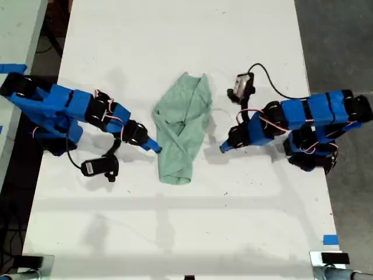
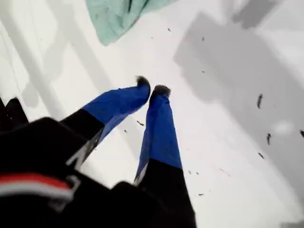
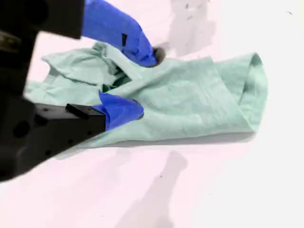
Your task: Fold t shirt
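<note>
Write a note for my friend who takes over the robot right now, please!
My first pincer: nearly shut, empty, above the bare table, apart from the t shirt.
My second pincer: open, jaws above the cloth, nothing gripped.
T shirt: a wrinkled, bunched strip on the table between both arms.
Done: the sides look roughly gathered in.
Left: probably smoothing it, then folding it end to end.

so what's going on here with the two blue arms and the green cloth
Two robot arms are folding a small mint-green t shirt that lies bunched and partly folded in the middle of a white table. My second gripper is at the shirt's edge on the exterior view's left, jaws open over a fold of cloth. My first gripper is nearly shut and empty over bare table, just short of the shirt on the exterior view's right.
</note>
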